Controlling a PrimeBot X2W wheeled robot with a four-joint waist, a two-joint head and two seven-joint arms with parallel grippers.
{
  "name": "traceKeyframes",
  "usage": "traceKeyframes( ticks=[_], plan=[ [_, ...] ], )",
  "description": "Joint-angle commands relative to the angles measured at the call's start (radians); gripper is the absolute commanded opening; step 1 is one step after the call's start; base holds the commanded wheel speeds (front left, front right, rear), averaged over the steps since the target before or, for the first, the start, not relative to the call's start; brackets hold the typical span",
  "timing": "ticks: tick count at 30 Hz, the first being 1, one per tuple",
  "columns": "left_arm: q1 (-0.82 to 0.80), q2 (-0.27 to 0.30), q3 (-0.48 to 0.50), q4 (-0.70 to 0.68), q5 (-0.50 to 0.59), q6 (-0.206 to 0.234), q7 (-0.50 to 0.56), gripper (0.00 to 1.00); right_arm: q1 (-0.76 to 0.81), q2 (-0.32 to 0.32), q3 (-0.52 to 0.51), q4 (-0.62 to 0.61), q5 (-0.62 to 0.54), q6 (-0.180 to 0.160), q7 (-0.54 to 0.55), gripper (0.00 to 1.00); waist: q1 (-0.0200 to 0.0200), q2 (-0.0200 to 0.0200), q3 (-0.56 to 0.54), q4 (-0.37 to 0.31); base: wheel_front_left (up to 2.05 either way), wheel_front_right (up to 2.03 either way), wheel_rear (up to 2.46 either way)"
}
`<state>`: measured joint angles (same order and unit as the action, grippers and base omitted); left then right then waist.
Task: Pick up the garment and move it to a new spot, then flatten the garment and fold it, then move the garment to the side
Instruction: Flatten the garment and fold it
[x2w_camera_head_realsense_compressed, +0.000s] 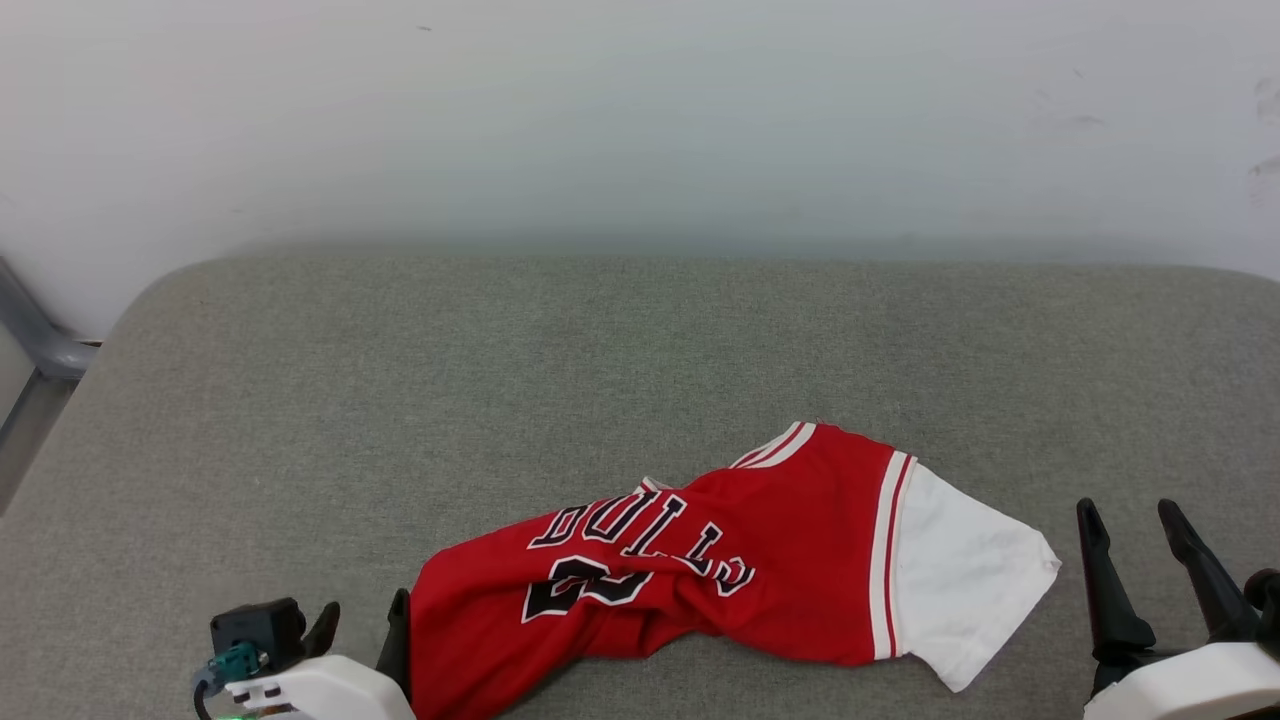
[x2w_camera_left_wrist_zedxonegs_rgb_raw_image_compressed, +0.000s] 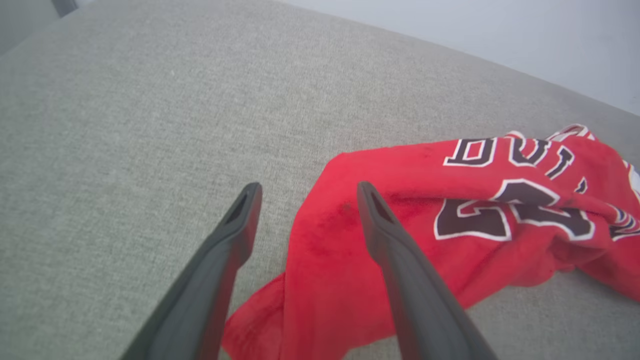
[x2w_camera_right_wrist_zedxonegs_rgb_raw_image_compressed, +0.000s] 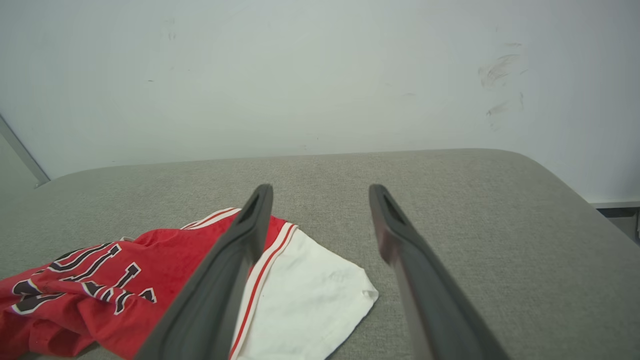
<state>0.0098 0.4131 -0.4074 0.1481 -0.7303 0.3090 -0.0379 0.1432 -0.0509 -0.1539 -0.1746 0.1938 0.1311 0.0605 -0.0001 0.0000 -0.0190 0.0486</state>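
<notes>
The garment (x2w_camera_head_realsense_compressed: 700, 560), a red jersey with black lettering and a white sleeve (x2w_camera_head_realsense_compressed: 965, 580), lies crumpled on the grey cushion near the front edge. My left gripper (x2w_camera_head_realsense_compressed: 362, 622) stands open at the garment's lower left end, its right finger over the red cloth. In the left wrist view the garment (x2w_camera_left_wrist_zedxonegs_rgb_raw_image_compressed: 450, 220) spreads to the right, and the left gripper (x2w_camera_left_wrist_zedxonegs_rgb_raw_image_compressed: 305, 192) holds nothing. My right gripper (x2w_camera_head_realsense_compressed: 1135, 520) stands open just right of the white sleeve, apart from it. In the right wrist view the garment (x2w_camera_right_wrist_zedxonegs_rgb_raw_image_compressed: 150, 280) lies left of the right gripper (x2w_camera_right_wrist_zedxonegs_rgb_raw_image_compressed: 320, 195).
The grey cushion (x2w_camera_head_realsense_compressed: 500, 350) stretches wide behind and left of the garment, with a pale wall (x2w_camera_head_realsense_compressed: 640, 120) behind it. A grey metal bar (x2w_camera_head_realsense_compressed: 35, 345) stands at the far left edge. The cushion's right edge (x2w_camera_right_wrist_zedxonegs_rgb_raw_image_compressed: 590, 210) falls away in the right wrist view.
</notes>
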Motion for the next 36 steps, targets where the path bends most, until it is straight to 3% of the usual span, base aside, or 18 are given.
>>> traceKeyframes(
  ticks=[1, 8, 19, 27, 28, 29, 30, 36],
  plan=[
    [-0.016, 0.005, 0.002, -0.005, 0.011, 0.004, -0.011, 1.00, 0.008, 0.001, -0.001, -0.006, -0.002, -0.001, 0.002, 1.00, 0.0001, 0.0000, -0.001, 0.000, 0.00, 0.00, 0.00],
    [-0.090, 0.026, -0.017, 0.005, 0.009, -0.036, 0.040, 1.00, 0.004, 0.001, -0.003, -0.017, 0.000, -0.001, 0.011, 1.00, 0.0001, 0.0000, 0.004, 0.001, 0.00, 0.00, 0.00],
    [-0.187, 0.064, -0.172, 0.003, -0.026, -0.156, 0.361, 1.00, -0.030, 0.001, 0.010, -0.018, 0.010, -0.001, 0.009, 1.00, 0.0001, 0.0000, 0.076, -0.025, 0.00, 0.00, 0.00],
    [-0.240, 0.043, -0.259, 0.063, -0.047, -0.223, 0.514, 1.00, -0.067, 0.001, 0.025, 0.007, 0.016, -0.001, -0.007, 1.00, 0.0001, 0.0000, 0.133, -0.040, 0.00, 0.00, 0.00],
    [-0.238, 0.037, -0.273, 0.073, -0.051, -0.234, 0.532, 0.47, -0.072, 0.001, 0.025, 0.009, 0.016, -0.001, -0.009, 1.00, 0.0001, 0.0000, 0.138, -0.042, 0.00, 0.00, 0.00],
    [-0.238, 0.031, -0.288, 0.083, -0.056, -0.246, 0.552, 0.35, -0.075, 0.001, 0.026, 0.012, 0.017, -0.001, -0.012, 1.00, 0.0001, 0.0000, 0.143, -0.043, 0.00, 0.00, 0.00],
    [-0.234, 0.023, -0.299, 0.092, -0.068, -0.257, 0.567, 0.00, -0.078, 0.001, 0.026, 0.016, 0.018, -0.001, -0.013, 1.00, 0.0001, 0.0000, 0.145, -0.044, 0.00, 0.00, 0.00],
    [-0.276, 0.019, -0.288, 0.098, -0.008, -0.246, 0.476, 0.00, -0.082, 0.001, 0.018, 0.035, 0.021, -0.001, -0.024, 1.00, 0.0001, 0.0000, 0.140, -0.043, 0.00, 0.00, 0.00]
  ],
)
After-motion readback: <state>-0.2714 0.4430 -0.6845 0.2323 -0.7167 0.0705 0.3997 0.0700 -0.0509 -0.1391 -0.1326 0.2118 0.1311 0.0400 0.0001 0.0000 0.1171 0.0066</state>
